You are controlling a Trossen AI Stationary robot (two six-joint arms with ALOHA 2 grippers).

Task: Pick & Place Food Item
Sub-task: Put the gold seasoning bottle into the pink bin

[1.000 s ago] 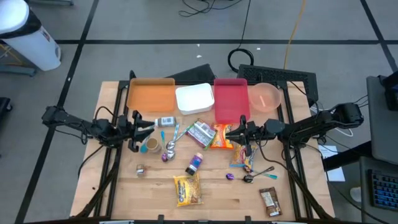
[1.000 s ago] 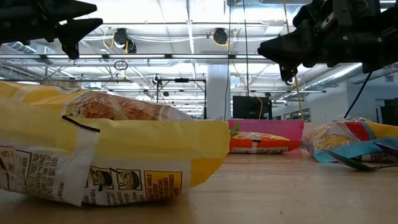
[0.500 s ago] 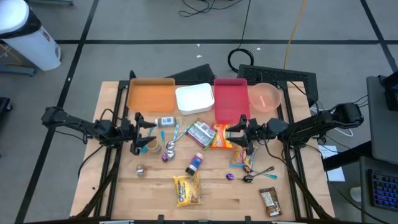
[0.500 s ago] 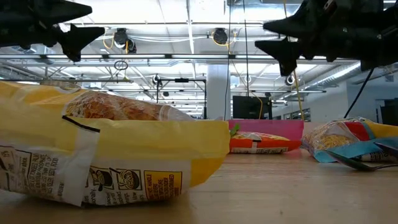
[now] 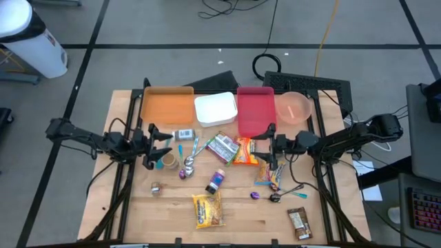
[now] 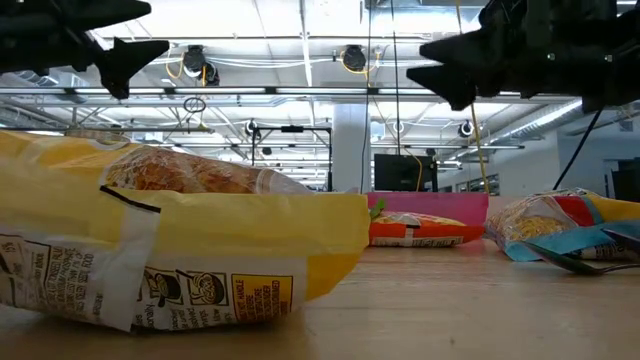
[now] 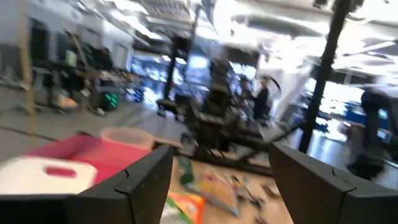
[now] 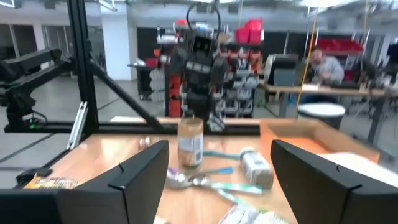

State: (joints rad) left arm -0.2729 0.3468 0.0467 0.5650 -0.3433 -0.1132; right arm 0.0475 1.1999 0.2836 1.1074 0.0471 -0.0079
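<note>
Food packets lie on the wooden table: a yellow bag (image 5: 207, 209) near the front, an orange packet (image 5: 244, 150), a green-grey packet (image 5: 222, 146), a colourful packet (image 5: 269, 173) and a brown bar (image 5: 298, 222). My left gripper (image 5: 153, 146) hovers open above the table's left side, pointing toward the middle, next to a small jar (image 5: 167, 161). My right gripper (image 5: 266, 146) hovers open on the right, pointing toward the orange packet. Both are held above the table and nothing is between their fingers in the wrist views (image 7: 221, 180) (image 8: 221, 168).
Along the far edge stand an orange tray (image 5: 167, 107), a white container (image 5: 216, 110), a red tray (image 5: 255, 110) and a pink bowl (image 5: 293, 107). Spoons (image 5: 189, 160), a purple bottle (image 5: 216, 180) and a small white bottle (image 5: 183, 135) lie in the middle.
Both grippers have opened while staying in place above the table. My right gripper has also rolled about its own axis. Nothing on the table has moved.
</note>
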